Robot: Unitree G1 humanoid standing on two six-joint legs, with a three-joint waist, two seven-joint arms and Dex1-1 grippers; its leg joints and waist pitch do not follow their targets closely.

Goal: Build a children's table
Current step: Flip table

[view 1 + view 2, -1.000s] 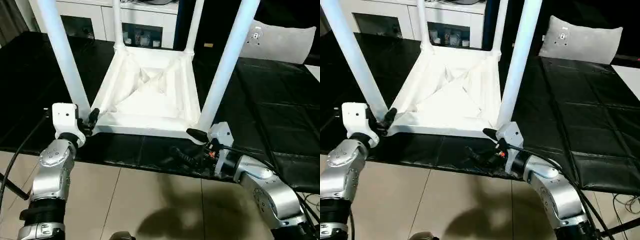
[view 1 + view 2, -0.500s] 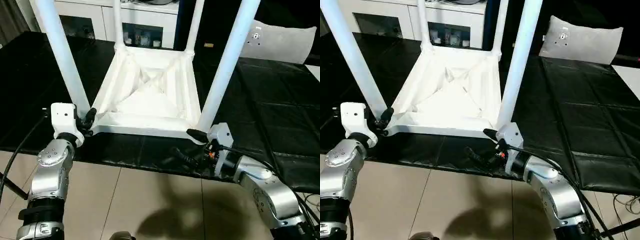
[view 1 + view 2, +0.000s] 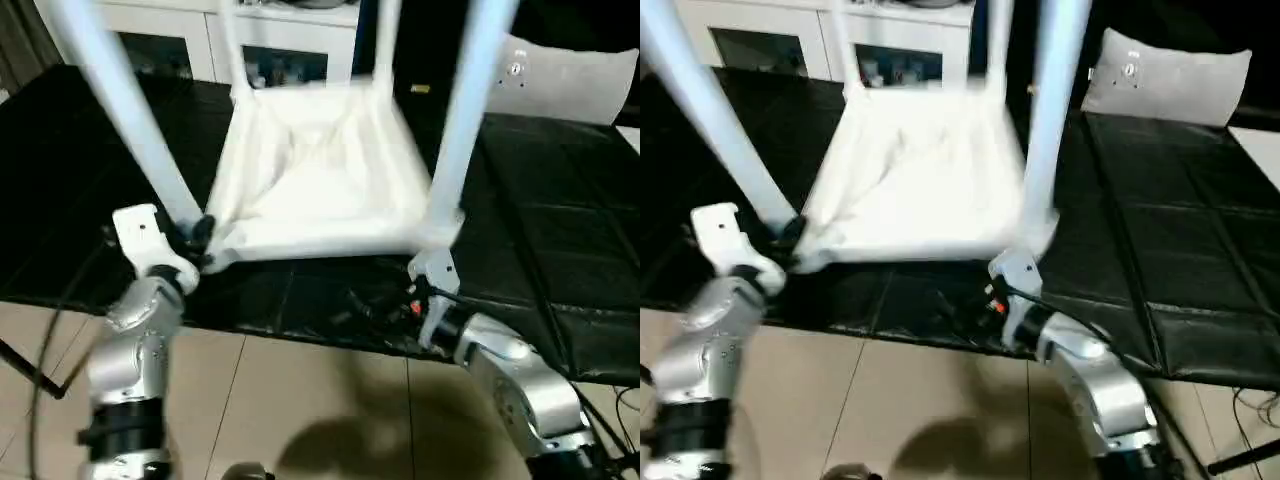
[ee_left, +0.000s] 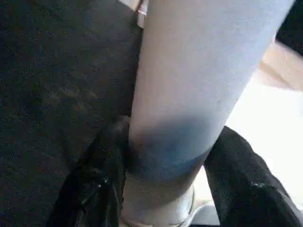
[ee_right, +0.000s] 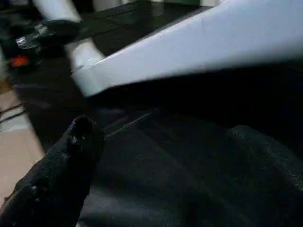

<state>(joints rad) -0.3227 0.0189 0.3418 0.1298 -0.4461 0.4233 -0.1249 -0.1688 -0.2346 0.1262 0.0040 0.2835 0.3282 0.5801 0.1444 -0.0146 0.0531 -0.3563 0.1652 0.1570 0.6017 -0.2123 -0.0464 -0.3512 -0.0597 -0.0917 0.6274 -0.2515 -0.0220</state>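
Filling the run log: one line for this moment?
left pincer: shut on near-left leg | right pincer: open | children's table: upside down, four legs on

My children's table [image 3: 320,190] is white all over, its legs [image 3: 130,130] shaded faintly bluish. The worktop [image 3: 560,250] beneath it is black, quilted in large squares. My jaws are black, my forearms [image 3: 130,350] silver. Far off stands a white cabinet [image 3: 250,40] with dark glass doors; at far right lies a pale grey cushion [image 3: 570,80]. The near floor [image 3: 300,400] is beige tile.
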